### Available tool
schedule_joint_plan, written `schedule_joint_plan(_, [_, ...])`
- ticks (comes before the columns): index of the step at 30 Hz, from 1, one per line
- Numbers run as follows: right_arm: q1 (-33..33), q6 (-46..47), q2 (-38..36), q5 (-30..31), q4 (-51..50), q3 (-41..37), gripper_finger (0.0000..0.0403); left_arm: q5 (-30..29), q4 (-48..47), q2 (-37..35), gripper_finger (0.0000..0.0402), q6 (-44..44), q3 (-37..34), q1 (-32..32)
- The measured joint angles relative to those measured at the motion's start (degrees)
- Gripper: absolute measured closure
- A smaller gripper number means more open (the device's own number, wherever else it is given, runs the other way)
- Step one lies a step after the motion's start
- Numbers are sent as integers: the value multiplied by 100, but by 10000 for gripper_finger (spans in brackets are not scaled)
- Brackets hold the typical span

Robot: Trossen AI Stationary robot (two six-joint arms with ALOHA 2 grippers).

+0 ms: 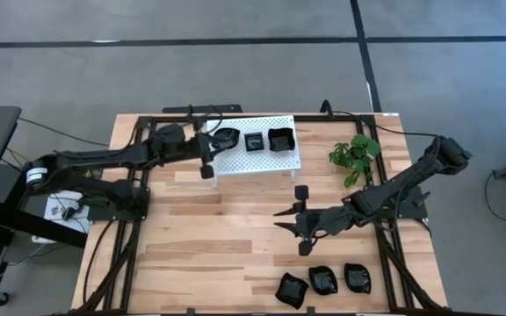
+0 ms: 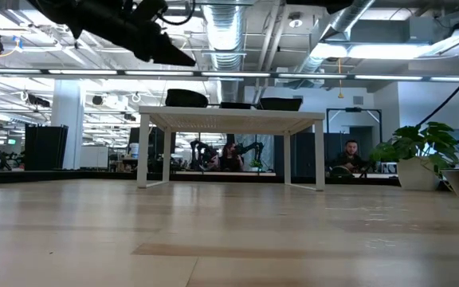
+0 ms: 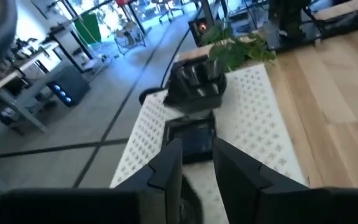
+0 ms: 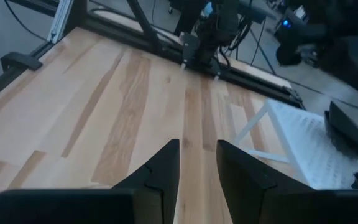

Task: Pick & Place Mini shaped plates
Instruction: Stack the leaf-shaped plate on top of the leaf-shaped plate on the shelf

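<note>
High view shows the wooden table [image 1: 235,237] with the white perforated rack [image 1: 255,151] at its far edge, three mini shaped plates [image 1: 254,140] on it and three more [image 1: 323,282] at the near edge. Just beside the rack's rounded plate [image 1: 226,138] is the left gripper [image 1: 207,146], fingers narrowly parted, holding nothing. Mid-table hovers the right gripper [image 1: 290,219], fingers slightly apart and empty. A green plant [image 1: 355,154] stands right of the rack.

Left pincer [image 1: 220,143] is covering part of the rounded plate [image 1: 227,138]; frame edge is cropping a rack plate [image 4: 353,127] in right wrist view.
</note>
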Motion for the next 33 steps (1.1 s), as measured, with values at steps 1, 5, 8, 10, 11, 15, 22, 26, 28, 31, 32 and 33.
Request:
schedule_joint_plan(1, [-2,-36,0,-4,63,0,302,-124,39,50,309,-1,0,-95])
schedule_joint_plan(5, [-14,-265,0,-95,114,0,302,-933,-60,292,309,-143,0,-401])
schedule_joint_plan(8, [-14,-283,0,-97,114,0,302,-1673,-48,450,309,-267,0,-490])
schedule_joint_plan(10, [-14,-285,0,-97,115,0,302,-1763,-46,545,309,-507,0,-482])
schedule_joint_plan(11, [-14,-285,0,-97,117,0,302,-1766,-51,595,309,-604,0,-480])
schedule_joint_plan(15, [-14,-285,0,-103,117,0,302,-1763,-63,731,309,-685,0,-485])
schedule_joint_plan(22, [4,-285,0,-106,110,0,302,-1763,-63,713,309,-885,0,-483])
schedule_joint_plan(26, [6,-283,0,-108,103,0,302,-1765,-63,712,318,-884,-18,-481])
schedule_joint_plan(28, [6,-242,0,-109,99,0,302,-1760,-74,712,333,-884,-72,-447])
schedule_joint_plan(31, [5,-166,0,-109,93,0,302,-1764,-69,712,366,-884,-205,-369])
schedule_joint_plan(32, [4,-160,0,-110,94,0,302,-1763,-76,712,378,-884,-253,-342])
schedule_joint_plan(33, [4,-154,0,-110,93,0,302,-1768,-79,712,389,-882,-292,-328])
